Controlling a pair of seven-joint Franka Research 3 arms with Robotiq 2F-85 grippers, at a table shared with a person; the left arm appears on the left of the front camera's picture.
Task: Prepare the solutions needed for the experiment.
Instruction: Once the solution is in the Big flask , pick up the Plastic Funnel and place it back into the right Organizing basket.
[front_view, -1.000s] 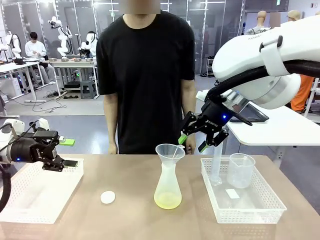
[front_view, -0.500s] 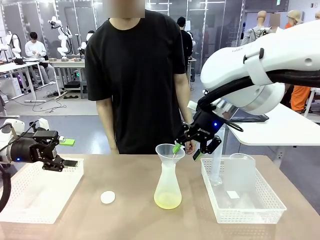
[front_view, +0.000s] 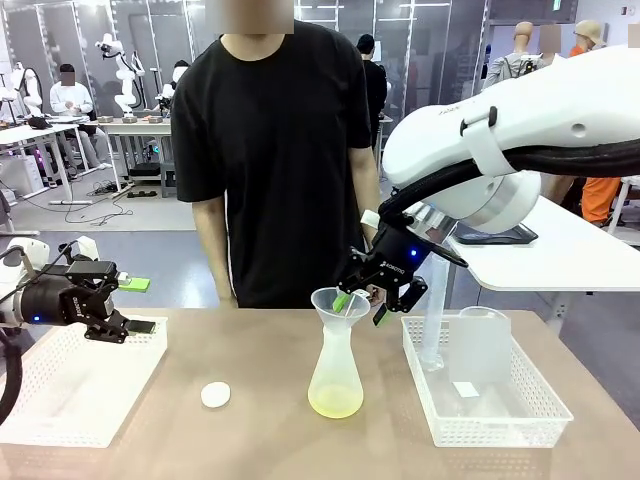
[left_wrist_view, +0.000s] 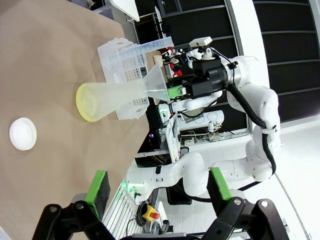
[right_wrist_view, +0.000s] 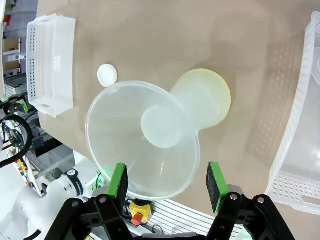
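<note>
**Right gripper poised at the funnel on the flask**
The solution (front_view: 335, 403), a shallow pale yellow layer, lies in the bottom of the flask (front_view: 334, 365), and a funnel (front_view: 338, 301) stands in the flask's neck. The right gripper (front_view: 360, 308) hangs at the right of the flask's mouth, fingers apart, nothing clamped. The step looks like taking the funnel off: close on its rim, then lift straight up so the flask stays standing. The left gripper (left_wrist_view: 159, 190), spread wide and empty, waits well left of the flask.
</note>
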